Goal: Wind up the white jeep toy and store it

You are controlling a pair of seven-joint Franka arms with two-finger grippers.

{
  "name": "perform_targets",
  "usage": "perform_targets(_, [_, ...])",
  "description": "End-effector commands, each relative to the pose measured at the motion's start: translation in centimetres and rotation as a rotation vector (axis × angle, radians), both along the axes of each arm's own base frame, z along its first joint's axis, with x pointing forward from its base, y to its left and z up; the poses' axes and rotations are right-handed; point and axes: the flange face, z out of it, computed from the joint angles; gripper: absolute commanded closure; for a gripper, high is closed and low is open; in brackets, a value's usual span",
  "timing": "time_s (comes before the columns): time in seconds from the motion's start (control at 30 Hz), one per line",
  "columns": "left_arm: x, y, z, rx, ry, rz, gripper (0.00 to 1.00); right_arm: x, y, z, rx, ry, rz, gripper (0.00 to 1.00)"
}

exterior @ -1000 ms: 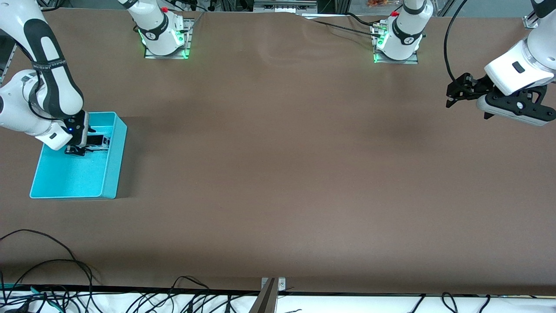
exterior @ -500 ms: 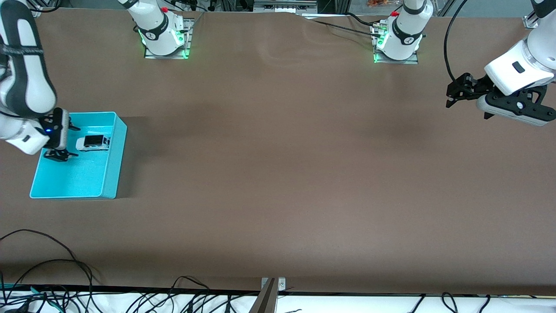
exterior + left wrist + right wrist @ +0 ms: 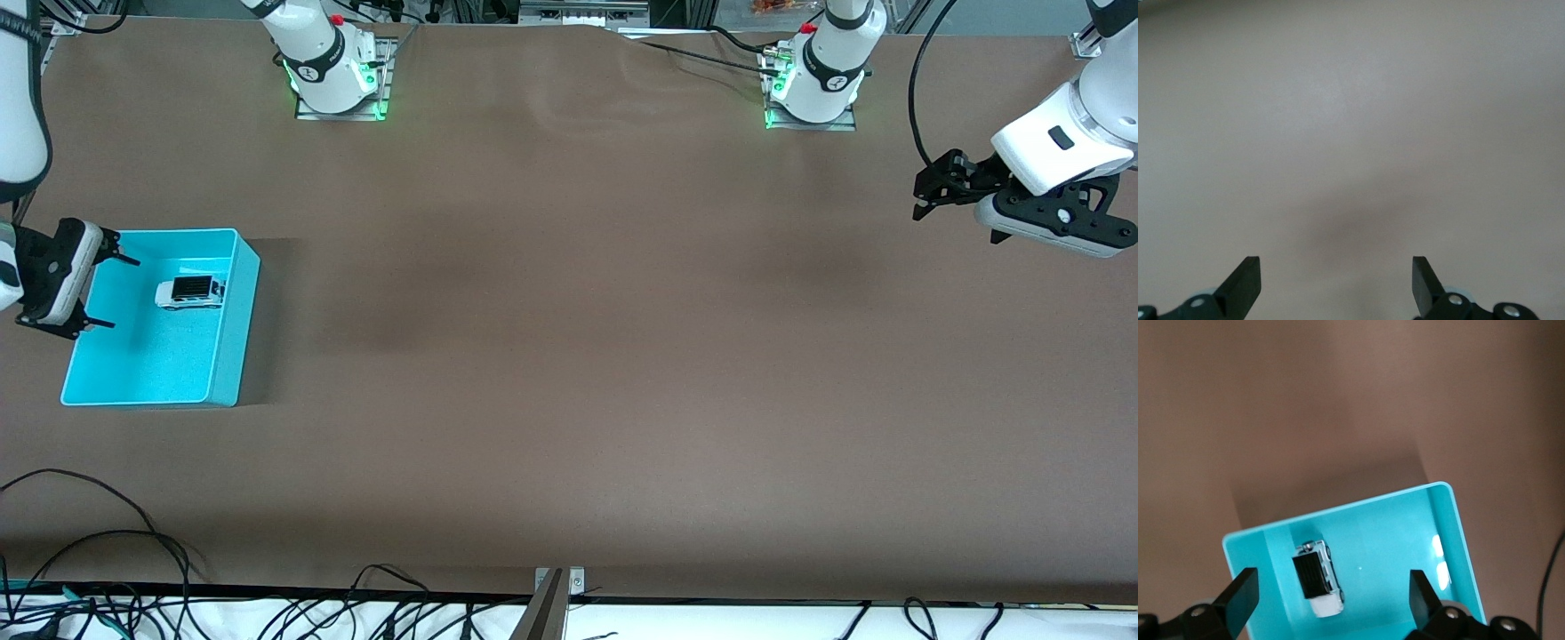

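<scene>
The jeep (image 3: 189, 292) lies in the bin (image 3: 227, 356). The right tool (image 3: 100, 292) gapes empty over the bin's edge; the left tool (image 3: 925, 191) waits, open, empty.

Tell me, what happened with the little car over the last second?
The right gripper let go of the white jeep toy inside the turquoise bin, then drew back over the bin's edge, open. The jeep and bin stayed put; the left gripper waited, open.

The white jeep toy (image 3: 189, 292) lies in the bin (image 3: 227, 356) at the right arm's end of the table (image 3: 587, 356).
</scene>
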Motion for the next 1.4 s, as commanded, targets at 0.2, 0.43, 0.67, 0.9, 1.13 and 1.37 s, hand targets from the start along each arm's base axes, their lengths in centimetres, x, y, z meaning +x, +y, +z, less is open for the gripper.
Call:
perform_targets(0.2, [0.1,0.1,0.3,-0.018,0.0,0.005,0.0,-0.7,6.7,5.6,-0.104,0.072,-0.576,0.0])
perform_targets(0.43, [0.1,0.1,0.3,-0.018,0.0,0.005,0.0,-0.5,8.7,6.8,-0.116,0.065,-0.865,0.0])
perform_targets(0.67, [0.1,0.1,0.3,-0.018,0.0,0.005,0.0,-0.2,9.5,8.3,-0.109,0.036,-0.909,0.0])
perform_targets(0.9, [0.1,0.1,0.3,-0.018,0.0,0.005,0.0,0.0,9.3,8.2,-0.138,0.033,-1.083,0.0])
perform_targets(1.13, [0.2,0.1,0.2,-0.018,0.002,0.005,0.0,0.0,8.8,8.1,-0.214,-0.006,-1.207,0.0])
perform_targets(1.37, [0.2,0.1,0.2,-0.018,0.002,0.005,0.0,-0.2,8.1,8.0,-0.226,0.003,-1.232,0.0])
